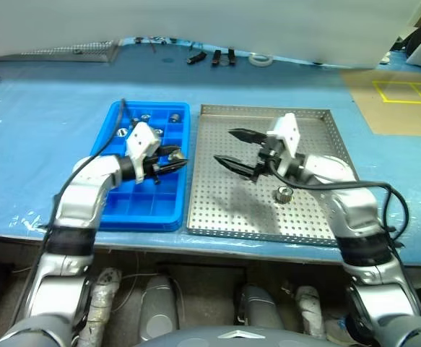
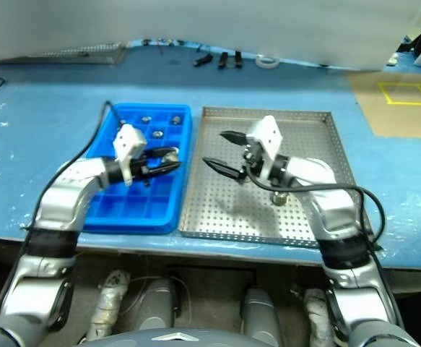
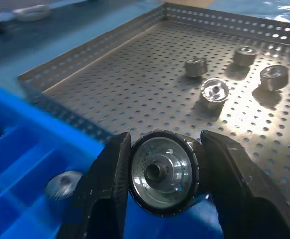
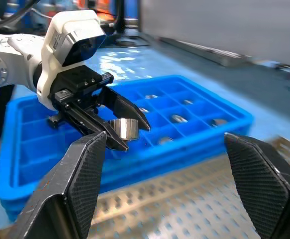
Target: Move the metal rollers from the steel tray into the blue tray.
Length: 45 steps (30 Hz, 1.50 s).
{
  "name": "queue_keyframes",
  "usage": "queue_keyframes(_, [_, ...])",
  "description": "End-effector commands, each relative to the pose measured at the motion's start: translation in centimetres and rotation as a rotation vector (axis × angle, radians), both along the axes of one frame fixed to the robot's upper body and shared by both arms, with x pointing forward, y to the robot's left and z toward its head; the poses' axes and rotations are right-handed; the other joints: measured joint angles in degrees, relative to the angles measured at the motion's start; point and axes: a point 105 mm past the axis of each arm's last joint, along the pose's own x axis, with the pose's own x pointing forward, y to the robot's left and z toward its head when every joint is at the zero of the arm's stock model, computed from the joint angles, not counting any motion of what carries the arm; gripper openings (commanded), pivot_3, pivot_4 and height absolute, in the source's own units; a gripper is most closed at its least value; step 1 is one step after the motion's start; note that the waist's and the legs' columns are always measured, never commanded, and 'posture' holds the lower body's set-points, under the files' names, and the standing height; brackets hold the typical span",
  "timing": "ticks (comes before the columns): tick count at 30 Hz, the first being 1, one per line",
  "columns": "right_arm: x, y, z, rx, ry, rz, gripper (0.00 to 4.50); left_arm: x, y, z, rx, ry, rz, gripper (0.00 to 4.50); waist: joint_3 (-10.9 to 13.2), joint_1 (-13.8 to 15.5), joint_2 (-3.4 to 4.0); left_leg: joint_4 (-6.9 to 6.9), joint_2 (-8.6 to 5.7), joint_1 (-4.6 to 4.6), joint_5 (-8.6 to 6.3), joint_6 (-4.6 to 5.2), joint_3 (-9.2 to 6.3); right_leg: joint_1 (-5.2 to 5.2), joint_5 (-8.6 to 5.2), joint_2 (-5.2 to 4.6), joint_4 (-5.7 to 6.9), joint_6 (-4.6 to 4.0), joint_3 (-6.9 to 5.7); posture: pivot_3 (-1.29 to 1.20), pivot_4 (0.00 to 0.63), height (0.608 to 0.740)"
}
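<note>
I see a long table covered in shiny blue plastic sheet (image 1: 37, 130), with a pale wall behind it. At the far edge lie a grey mesh tray (image 1: 73, 50), some small black tools (image 1: 214, 56) and a roll of white tape (image 1: 261, 60). To the right there is brown board with yellow tape lines (image 1: 405, 92).

The blue tray (image 1: 116, 210) sits just beside the steel tray (image 1: 217, 217), on its left. My left claw (image 1: 172, 160) is clamped on one metal roller (image 3: 163, 172), held above the blue tray near the edge next to the steel tray. A few rollers (image 2: 157, 133) already rest in the far squares of the blue tray. My right claw (image 1: 234, 150) hangs over the steel tray with its fingers wide apart, holding nothing. More loose rollers (image 3: 213, 92) lie on the steel tray's holey floor.
</note>
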Motion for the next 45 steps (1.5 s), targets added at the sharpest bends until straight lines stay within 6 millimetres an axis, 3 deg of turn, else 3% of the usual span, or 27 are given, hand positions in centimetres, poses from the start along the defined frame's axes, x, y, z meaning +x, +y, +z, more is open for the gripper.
queue_keyframes(1, [-0.1, 2.1, 0.7, 0.001, -0.039, 0.126, 3.98, -1.0, 1.9, 2.0, -0.022, -0.112, 0.172, 1.88, 0.04, 1.53, 0.02, 0.0, 0.02, -0.05, 0.0, -0.01, -0.03, -0.04, 0.0, 0.01, 0.0, 0.0, -0.03, 0.42, 0.15, 0.74])
queue_keyframes(4, [-0.1, 4.1, 0.7, 0.0, -0.036, 0.218, 3.98, -1.6, 4.3, 1.9, -0.041, -0.157, 0.368, 1.88, 0.06, 3.47, 0.02, 0.01, 0.03, -0.23, 0.02, -0.04, -0.13, -0.09, -0.01, 0.0, 0.02, -0.01, -0.08, 0.49, 0.15, 0.74])
queue_keyframes(8, [-0.2, 5.8, 1.0, 0.005, -0.043, 0.295, 3.98, -3.4, 5.9, 1.2, -0.058, -0.144, 0.489, 1.88, 0.06, 5.76, 0.03, 0.15, 0.04, -0.71, 0.04, -0.07, -0.34, -0.41, -0.01, 0.01, 0.06, -0.01, -0.17, 0.55, 0.15, 0.74])
queue_keyframes(17, [-0.1, 6.5, 1.2, -0.001, -0.048, 0.338, 3.98, -6.8, 8.8, -1.0, -0.052, -0.066, 0.654, 1.88, 0.07, 10.29, 0.01, 0.32, 0.09, -0.84, 0.04, -0.07, -0.55, -0.47, -0.01, 0.06, 0.18, 0.01, -0.07, 0.58, 0.15, 0.74])
queue_keyframes(26, [0.2, 6.2, 1.0, -0.008, -0.049, 0.311, 3.98, -5.7, 8.4, -1.7, -0.048, -0.035, 0.641, 1.88, 0.07, 13.71, 0.02, 0.35, 0.07, -0.77, 0.07, -0.14, -0.66, -0.43, 0.02, 0.08, 0.27, 0.04, -0.03, 0.55, 0.15, 0.74])
queue_keyframes(36, [0.4, 5.3, 0.9, -0.005, -0.053, 0.257, 3.98, -4.0, 6.4, -0.5, -0.062, -0.058, 0.535, 1.88, 0.07, 13.31, 0.02, 0.49, 0.05, -0.75, 0.14, -0.24, -0.73, -0.45, 0.03, 0.12, 0.48, 0.05, 0.01, 0.49, 0.15, 0.74])
queue_keyframes(45, [0.3, 4.7, 0.7, -0.007, -0.056, 0.226, 3.98, -3.7, 7.1, -2.0, -0.036, -0.003, 0.541, 1.88, 0.06, 12.93, 0.02, 0.61, 0.05, -0.73, 0.19, -0.32, -0.75, -0.59, 0.02, 0.15, 0.81, 0.04, 0.09, 0.46, 0.15, 0.74])
